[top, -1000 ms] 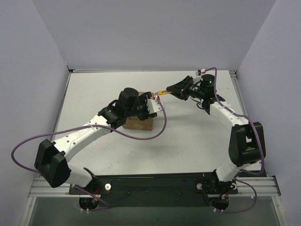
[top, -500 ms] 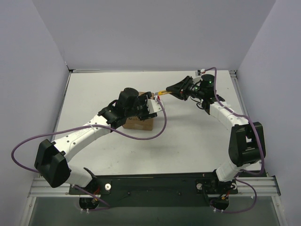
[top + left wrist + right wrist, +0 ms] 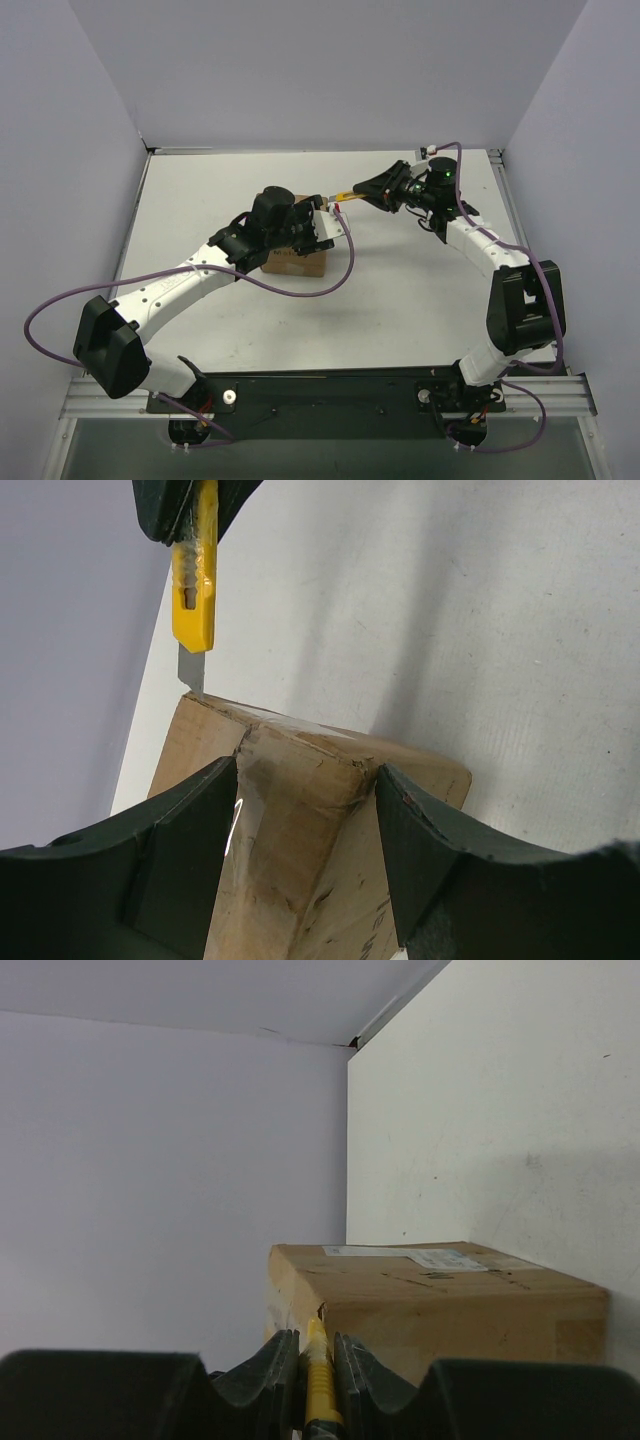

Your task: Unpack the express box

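Observation:
The express box (image 3: 297, 263), a brown cardboard carton, stands on the white table mid-left. My left gripper (image 3: 316, 229) is part open at the box (image 3: 300, 820). My right gripper (image 3: 362, 189) comes in from the right, shut on a yellow utility knife (image 3: 343, 196). In the left wrist view the knife (image 3: 195, 590) has its short blade out, and the tip meets the box's far top edge at the taped seam. In the right wrist view the knife (image 3: 316, 1380) sits between the pinched fingers of that gripper (image 3: 314, 1345), pointing at a small nick in the box (image 3: 450, 1310).
Grey walls close in the table (image 3: 420, 290) at the back and on both sides. A purple cable (image 3: 345, 268) loops from the left arm just right of the box. A white label (image 3: 420, 1256) lies on one face of the box.

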`<state>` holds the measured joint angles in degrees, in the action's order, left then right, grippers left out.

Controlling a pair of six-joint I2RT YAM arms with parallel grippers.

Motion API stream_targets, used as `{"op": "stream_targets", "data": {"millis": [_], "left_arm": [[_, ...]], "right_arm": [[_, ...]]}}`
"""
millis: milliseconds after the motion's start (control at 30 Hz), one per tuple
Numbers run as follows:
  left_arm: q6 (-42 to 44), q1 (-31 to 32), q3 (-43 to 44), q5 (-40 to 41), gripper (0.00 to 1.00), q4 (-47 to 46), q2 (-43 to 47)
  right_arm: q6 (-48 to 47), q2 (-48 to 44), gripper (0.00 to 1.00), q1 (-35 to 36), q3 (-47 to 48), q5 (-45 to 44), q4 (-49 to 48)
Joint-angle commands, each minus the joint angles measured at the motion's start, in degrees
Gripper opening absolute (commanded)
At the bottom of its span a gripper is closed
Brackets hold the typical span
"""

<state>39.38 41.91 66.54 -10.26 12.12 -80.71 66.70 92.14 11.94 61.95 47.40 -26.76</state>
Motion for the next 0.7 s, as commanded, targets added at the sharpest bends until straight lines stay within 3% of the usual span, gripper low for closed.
{"op": "stream_targets", "data": {"millis": [0, 667], "left_arm": [[-0.79, 0.01, 0.25, -0.11, 0.67, -3.51, -0.24], [-0.88, 0.01, -0.1, -0.11, 0.68, -3.95, -0.42]], "right_arm": [[-1.22, -2.93, 0.0, -0.26, 1.33, 0.94, -1.8], [-0.51, -0.21, 0.0, 0.71, 2.64, 2.0, -3.21]]}}
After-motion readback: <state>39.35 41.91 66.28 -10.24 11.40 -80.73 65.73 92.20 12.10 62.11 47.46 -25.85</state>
